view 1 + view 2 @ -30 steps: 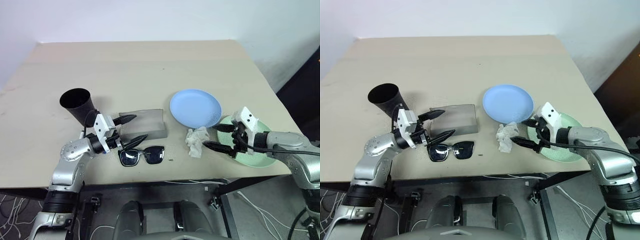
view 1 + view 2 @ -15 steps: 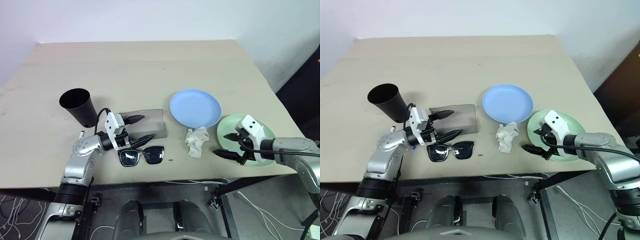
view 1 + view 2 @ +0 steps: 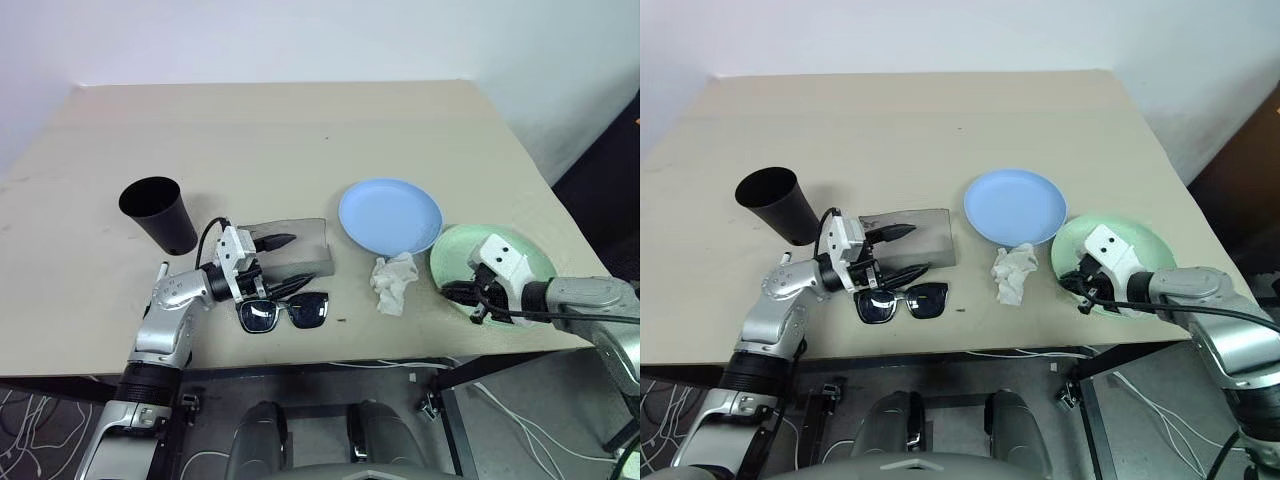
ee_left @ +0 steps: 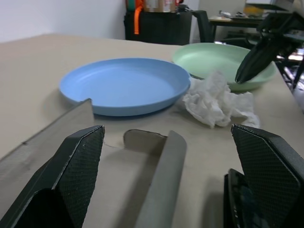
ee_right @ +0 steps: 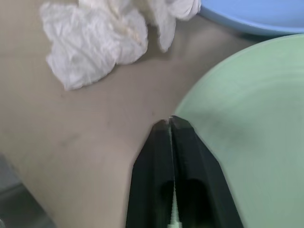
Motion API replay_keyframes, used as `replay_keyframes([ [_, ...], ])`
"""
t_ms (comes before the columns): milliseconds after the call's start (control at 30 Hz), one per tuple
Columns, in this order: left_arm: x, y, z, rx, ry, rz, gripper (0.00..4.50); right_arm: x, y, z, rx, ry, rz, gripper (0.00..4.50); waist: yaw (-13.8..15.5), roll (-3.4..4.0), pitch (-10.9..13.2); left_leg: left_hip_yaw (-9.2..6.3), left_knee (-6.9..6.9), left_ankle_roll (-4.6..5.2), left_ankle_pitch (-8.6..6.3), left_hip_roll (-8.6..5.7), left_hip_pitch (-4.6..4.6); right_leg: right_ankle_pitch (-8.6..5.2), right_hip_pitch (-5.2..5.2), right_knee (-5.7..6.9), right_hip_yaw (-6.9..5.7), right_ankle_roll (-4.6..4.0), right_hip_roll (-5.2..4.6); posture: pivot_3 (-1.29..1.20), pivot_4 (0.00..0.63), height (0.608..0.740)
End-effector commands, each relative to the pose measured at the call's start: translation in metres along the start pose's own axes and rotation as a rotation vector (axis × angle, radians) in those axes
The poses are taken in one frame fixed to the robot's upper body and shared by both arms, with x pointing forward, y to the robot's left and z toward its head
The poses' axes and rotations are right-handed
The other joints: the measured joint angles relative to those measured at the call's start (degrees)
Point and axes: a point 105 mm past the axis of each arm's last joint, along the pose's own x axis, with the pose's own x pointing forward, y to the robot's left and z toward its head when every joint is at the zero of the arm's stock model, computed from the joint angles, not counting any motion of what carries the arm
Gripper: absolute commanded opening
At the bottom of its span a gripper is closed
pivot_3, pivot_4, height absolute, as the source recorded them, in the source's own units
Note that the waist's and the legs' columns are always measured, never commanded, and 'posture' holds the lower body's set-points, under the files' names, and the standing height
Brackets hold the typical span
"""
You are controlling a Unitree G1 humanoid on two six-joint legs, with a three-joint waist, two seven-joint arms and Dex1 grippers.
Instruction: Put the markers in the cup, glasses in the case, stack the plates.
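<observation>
The black cup [image 3: 158, 212] stands upright at the left. Right of it lies the grey case [image 3: 300, 256], and my left gripper [image 3: 285, 262] hovers open over it, level, nothing between its fingers. The black glasses [image 3: 284, 311] rest folded just in front of the case. The light blue plate [image 3: 390, 215] lies right of centre, with the mint green plate [image 3: 495, 262] beside it. My right gripper [image 5: 170, 122] is shut, its tips at the green plate's near rim; I cannot tell whether the rim is pinched. The markers are not made out; a thin white sliver [image 3: 163, 268] lies by my left forearm.
A crumpled white tissue [image 3: 395, 282] lies between the glasses and the green plate, close to the blue plate's front edge. The table's front edge [image 3: 330, 352] runs just in front of the glasses. The green plate sits near the table's right front corner.
My right gripper has drawn right, away from the tissue, dropped to the green plate's near rim and shut. My left gripper has edged right over the case, still open.
</observation>
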Motion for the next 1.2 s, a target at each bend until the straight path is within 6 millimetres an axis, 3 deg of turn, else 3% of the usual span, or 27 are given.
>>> replay_keyframes([
  [33,0.002,0.002,0.008,0.047,-0.012,-0.025,4.50,-0.017,-0.008,0.014,-0.081,0.008,-0.072,0.03,-0.01,0.00,0.00,-0.01,0.00,0.00,0.00,0.00,0.00,0.00,0.00,0.00,0.00,0.00,0.00,0.00,0.150,0.726],
  [167,0.005,0.004,0.009,0.046,-0.021,-0.033,4.50,-0.029,-0.013,0.027,-0.090,-0.009,-0.090,0.03,0.02,0.00,0.00,-0.02,0.00,0.00,0.00,0.00,0.00,0.00,-0.01,0.00,0.00,-0.01,0.00,0.00,0.150,0.726],
  [433,0.008,0.005,0.010,0.048,-0.028,-0.043,4.50,-0.030,-0.008,0.026,-0.075,-0.044,-0.038,0.03,0.01,0.00,0.00,-0.02,-0.02,0.03,-0.02,0.00,-0.01,-0.02,0.00,-0.02,0.00,0.02,0.00,0.00,0.150,0.726],
  [533,0.008,0.006,0.010,0.053,-0.029,-0.038,4.50,-0.021,-0.012,0.008,-0.005,0.027,-0.053,0.61,0.00,-0.01,0.00,-0.03,-0.01,0.03,-0.01,0.00,0.00,-0.02,0.02,-0.02,-0.01,0.02,0.00,0.00,0.150,0.726],
  [833,0.009,0.006,0.011,0.057,-0.033,-0.027,4.50,-0.006,-0.007,-0.006,0.114,0.086,-0.014,3.71,-0.10,-0.01,0.00,-0.03,0.01,0.04,-0.02,-0.03,0.00,-0.01,0.03,-0.02,0.00,0.03,-0.01,0.00,0.150,0.726],
  [1067,0.010,0.006,0.013,0.060,-0.042,-0.022,4.50,0.001,-0.009,-0.008,0.147,0.129,-0.021,3.71,-0.04,-0.01,0.00,-0.04,0.02,0.04,-0.01,-0.03,0.00,-0.01,0.04,-0.01,-0.01,0.03,-0.01,0.00,0.150,0.726],
  [1200,0.010,0.006,0.013,0.063,-0.044,-0.018,4.50,-0.001,-0.013,-0.008,0.101,0.132,-0.045,2.74,0.03,-0.01,0.00,-0.04,0.01,0.04,-0.02,-0.03,-0.01,-0.01,0.04,-0.01,-0.02,0.04,-0.01,0.00,0.150,0.726],
])
